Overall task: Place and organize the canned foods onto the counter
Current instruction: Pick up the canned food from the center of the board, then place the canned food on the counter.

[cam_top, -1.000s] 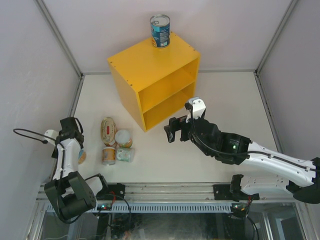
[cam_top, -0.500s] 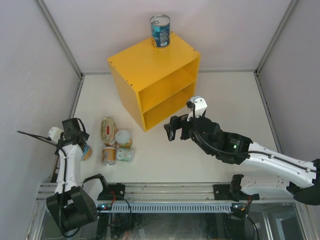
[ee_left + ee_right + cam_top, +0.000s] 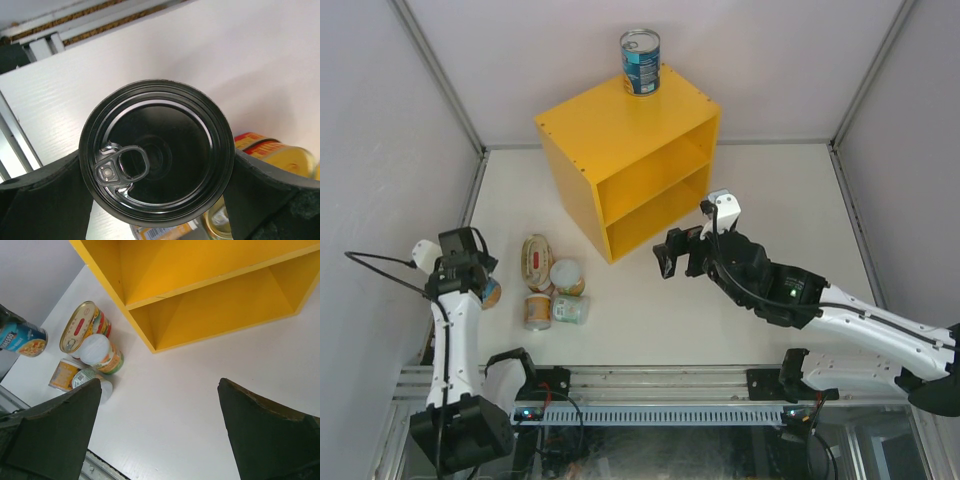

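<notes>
Left arm is folded up over the left edge of the tabletop, forearm rising from its base and the wrist tipped downward. Its left hand is clamped around a blue-labelled can: the wrist view looks straight down on the dark lid with its pull tab, a finger pressed on each side. That can sits just off to the left of the loose group, apart from it.

Right arm reaches in low from the lower right, stretched toward the middle, and the right hand is spread wide with nothing in it, its fingers pointing at the open front of the yellow shelf unit.

A second blue can stands upright on the far corner of the shelf unit's top.

On the tabletop, in front of the unit's left side: an oval tin with a red and yellow label, a pale-lidded can touching it, and two more small cans just beside those.

Labels: white lettering on the blue cans, red band on the oval tin, but none of it is sharp enough to read.
</notes>
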`<action>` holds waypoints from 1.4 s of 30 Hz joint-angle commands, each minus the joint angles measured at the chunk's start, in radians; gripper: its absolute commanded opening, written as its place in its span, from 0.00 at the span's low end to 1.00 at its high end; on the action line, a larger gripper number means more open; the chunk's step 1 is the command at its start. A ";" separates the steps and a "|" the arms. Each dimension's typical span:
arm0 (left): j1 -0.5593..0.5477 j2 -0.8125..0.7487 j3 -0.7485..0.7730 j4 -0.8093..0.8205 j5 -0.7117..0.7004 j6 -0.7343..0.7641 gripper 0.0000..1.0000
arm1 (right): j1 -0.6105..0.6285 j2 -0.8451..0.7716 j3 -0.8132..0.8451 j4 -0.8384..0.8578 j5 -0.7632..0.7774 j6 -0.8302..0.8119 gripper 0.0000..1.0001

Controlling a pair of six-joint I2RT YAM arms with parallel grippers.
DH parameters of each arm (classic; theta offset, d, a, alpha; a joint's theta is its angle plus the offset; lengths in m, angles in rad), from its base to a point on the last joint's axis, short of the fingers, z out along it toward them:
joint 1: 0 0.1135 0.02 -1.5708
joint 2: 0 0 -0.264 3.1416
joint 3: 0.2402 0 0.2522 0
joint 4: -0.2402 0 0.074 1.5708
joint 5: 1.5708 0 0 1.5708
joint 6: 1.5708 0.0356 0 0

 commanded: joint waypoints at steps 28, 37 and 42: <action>-0.604 0.192 0.818 0.085 -0.358 0.381 0.00 | -0.116 -0.046 0.015 0.019 -0.072 -0.016 0.99; -0.704 0.245 0.937 0.120 -0.400 0.440 0.00 | -0.118 -0.032 0.024 0.021 -0.075 -0.020 0.99; -0.746 0.260 0.982 0.166 -0.402 0.476 0.00 | -0.120 -0.032 0.024 0.023 -0.072 -0.021 0.99</action>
